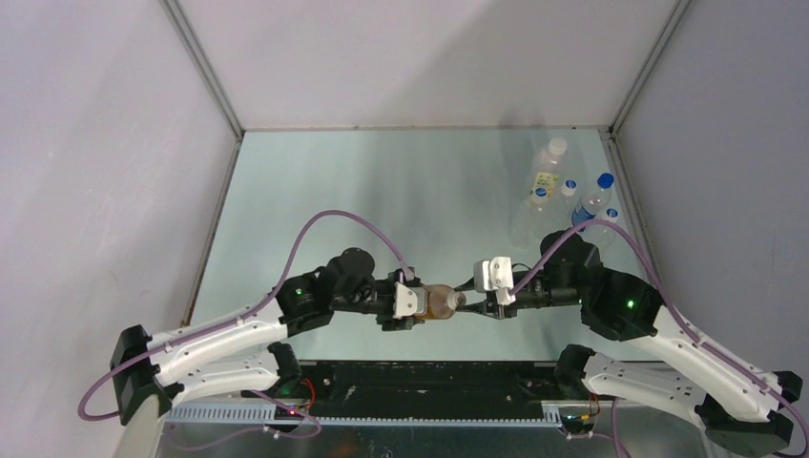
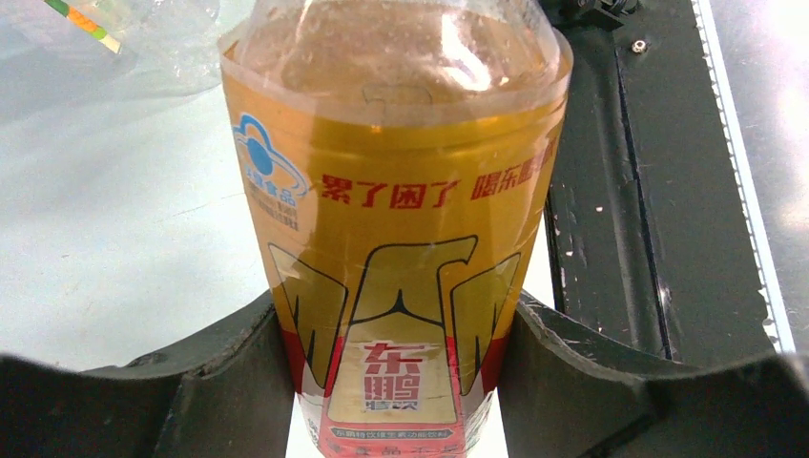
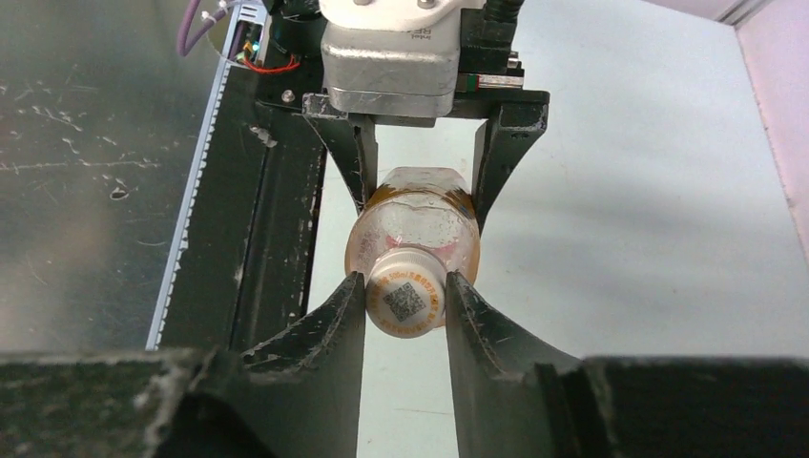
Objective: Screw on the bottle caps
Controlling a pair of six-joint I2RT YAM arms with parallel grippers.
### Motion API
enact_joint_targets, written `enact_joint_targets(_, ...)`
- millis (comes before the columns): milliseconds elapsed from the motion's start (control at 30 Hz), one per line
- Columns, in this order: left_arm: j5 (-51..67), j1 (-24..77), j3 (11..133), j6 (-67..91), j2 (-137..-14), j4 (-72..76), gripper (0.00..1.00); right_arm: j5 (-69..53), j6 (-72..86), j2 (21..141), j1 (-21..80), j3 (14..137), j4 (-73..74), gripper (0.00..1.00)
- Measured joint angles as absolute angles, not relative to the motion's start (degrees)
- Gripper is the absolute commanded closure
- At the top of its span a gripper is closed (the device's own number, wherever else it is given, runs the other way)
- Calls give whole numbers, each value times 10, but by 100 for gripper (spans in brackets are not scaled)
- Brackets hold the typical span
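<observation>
Closest to the arm bases, a black strip point(image 1: 420, 382) runs along the near edge of the pale green table point(image 1: 382, 191). The held bottle hangs just past that strip.

The clear plastic bottle with a red-orange label point(image 2: 391, 239) is lying on its side in the air, roughly mid-table left to right, stretched between the two arms. Its label is gold with red Chinese print and a red band lower down. The clear shoulder shows no amber liquid inside.

The left gripper point(image 2: 398, 315) is clamped on the labelled body, with one black finger pressed to each side. The right gripper point(image 3: 405, 296) is pinched on the white round plastic screw cap with a QR code on top point(image 3: 407, 305). Both pads touch the cap's sides, and the cap sits on the bottle's neck. Can't tell how far it's threaded on.

Way off in the far right corner there's a bunch of clear plastic bottles point(image 1: 534, 215), one of them with a yellow label. Two blue caps point(image 1: 605, 178) and some white ones show in that group. It's too small to say whether they're screwed on, or what's inside those bottles.

For room to move, the grey walls point(image 1: 95, 191) close in on the left, back and right. The held bottle is well apart from all three walls and from that corner bunch.
</observation>
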State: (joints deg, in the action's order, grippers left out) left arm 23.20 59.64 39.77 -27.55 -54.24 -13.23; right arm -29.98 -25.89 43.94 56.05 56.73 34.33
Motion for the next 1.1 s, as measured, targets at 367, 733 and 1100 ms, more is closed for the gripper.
enact_joint_targets(367,167,600,369,-248,-538,-65,93,-220,-121,473,559,590,342,100)
enact_joint_targets(733,-141,679,271,-203,-582,184,91,144,245,517,622,582,258,51)
enact_joint_targets(1100,-164,681,261,-133,-596,319,89,170,202,464,638,498,118,28)
